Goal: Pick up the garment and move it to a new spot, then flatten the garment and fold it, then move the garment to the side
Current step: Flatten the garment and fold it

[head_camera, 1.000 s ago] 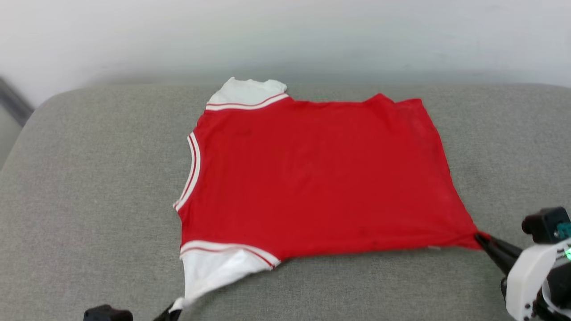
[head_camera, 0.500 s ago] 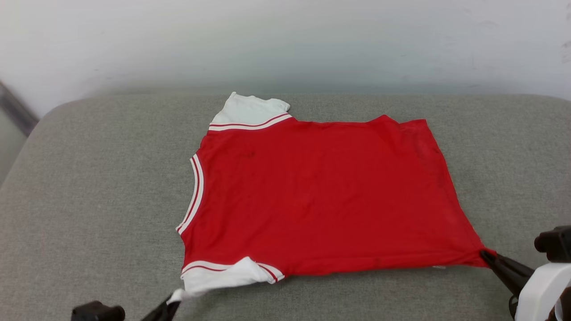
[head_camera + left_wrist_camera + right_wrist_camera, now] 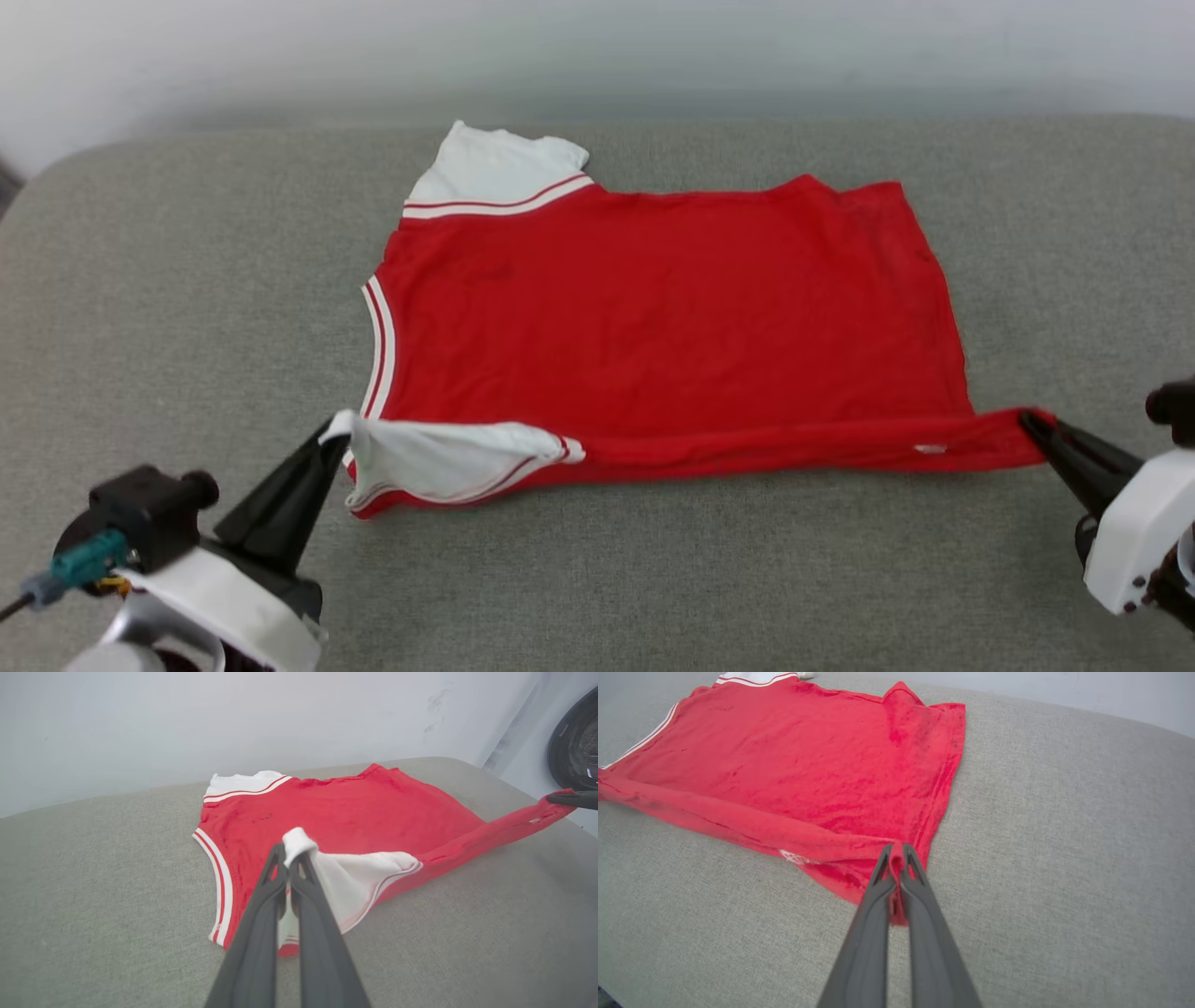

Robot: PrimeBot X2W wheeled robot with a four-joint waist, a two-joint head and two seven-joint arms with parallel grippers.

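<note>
The shirt (image 3: 653,308) lies lengthwise left-right, collar left, underside mostly hidden; left end effector (image 3: 334,437) clamps its near sleeve, right end effector (image 3: 1027,419) its near hem corner.

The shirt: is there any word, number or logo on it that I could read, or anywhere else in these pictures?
No text can be read.
The shirt shows a plain red side, with no lettering in sight.
A small white mark on its near edge is too small and blurred to read.
</note>
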